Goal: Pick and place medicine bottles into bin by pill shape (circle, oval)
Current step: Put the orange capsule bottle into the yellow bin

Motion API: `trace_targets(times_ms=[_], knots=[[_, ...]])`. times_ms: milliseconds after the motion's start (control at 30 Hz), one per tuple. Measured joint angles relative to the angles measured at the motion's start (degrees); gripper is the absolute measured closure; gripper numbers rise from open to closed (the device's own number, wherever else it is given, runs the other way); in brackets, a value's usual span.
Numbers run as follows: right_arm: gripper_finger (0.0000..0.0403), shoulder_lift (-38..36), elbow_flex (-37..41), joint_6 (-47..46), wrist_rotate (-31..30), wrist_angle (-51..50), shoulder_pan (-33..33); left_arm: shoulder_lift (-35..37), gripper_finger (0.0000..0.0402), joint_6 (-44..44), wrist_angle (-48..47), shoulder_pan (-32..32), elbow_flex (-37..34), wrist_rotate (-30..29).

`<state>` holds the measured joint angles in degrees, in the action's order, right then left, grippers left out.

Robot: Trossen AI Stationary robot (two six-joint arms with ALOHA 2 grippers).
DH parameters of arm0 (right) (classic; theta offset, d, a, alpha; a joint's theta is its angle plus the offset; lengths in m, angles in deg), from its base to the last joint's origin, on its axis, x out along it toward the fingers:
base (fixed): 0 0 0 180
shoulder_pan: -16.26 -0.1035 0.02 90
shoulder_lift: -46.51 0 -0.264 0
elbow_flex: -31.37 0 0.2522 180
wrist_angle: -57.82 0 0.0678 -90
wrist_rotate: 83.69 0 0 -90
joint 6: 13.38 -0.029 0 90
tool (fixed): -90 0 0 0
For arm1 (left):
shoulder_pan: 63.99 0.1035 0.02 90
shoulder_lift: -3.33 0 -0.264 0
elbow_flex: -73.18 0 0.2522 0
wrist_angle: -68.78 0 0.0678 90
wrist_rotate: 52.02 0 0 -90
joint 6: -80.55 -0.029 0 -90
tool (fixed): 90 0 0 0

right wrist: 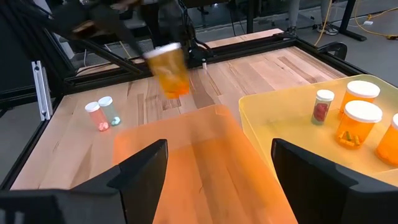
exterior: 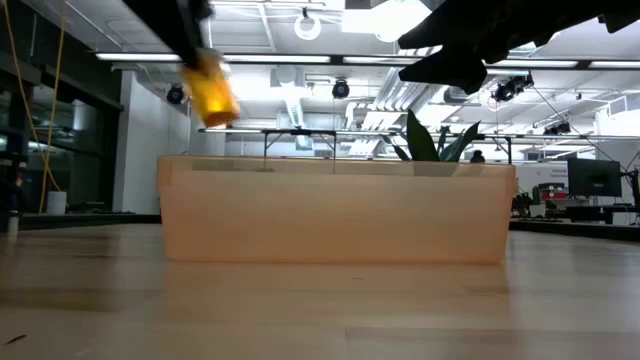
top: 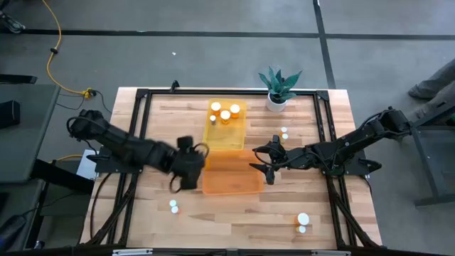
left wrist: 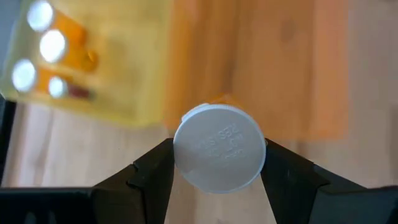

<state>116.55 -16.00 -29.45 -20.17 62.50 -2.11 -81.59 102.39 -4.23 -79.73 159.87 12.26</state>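
Orange bin point(top: 231, 180): flanked by both grippers
Left gripper point(left wrist: 219, 163): clamped on a medicine bottle point(left wrist: 219, 155), held aloft
Right gripper point(right wrist: 219, 163): spread wide, nothing held

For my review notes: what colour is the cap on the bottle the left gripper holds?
White, on the bottle; left wrist view shows it best.

The left gripper point(top: 190, 171), seemingly raised off the table, has its fingers point(left wrist: 152, 171) closed on a bottle point(left wrist: 219, 155). The right gripper point(top: 261, 162) hangs with jaws spread, holding nothing.
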Motion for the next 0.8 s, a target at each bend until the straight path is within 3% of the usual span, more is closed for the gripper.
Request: trace_targets(times_ms=[167, 400, 800], knots=[[0.0124, 0.0, 0.0, 0.0, 0.0, 0.0, 0.0, 0.0, 0.0206, -11.55, 11.34, 11.35, 0.03, 2.25], [0.0124, 0.0, 0.0, 0.46, -0.72, -0.02, 0.01, -4.89, 0.0206, -17.64, 12.38, 25.06, 5.43, 8.45], [0.0124, 0.0, 0.0, 0.63, -0.87, -0.22, 0.0, -19.65, 0.0206, -19.75, 11.5, 33.19, 8.33, 10.67]])
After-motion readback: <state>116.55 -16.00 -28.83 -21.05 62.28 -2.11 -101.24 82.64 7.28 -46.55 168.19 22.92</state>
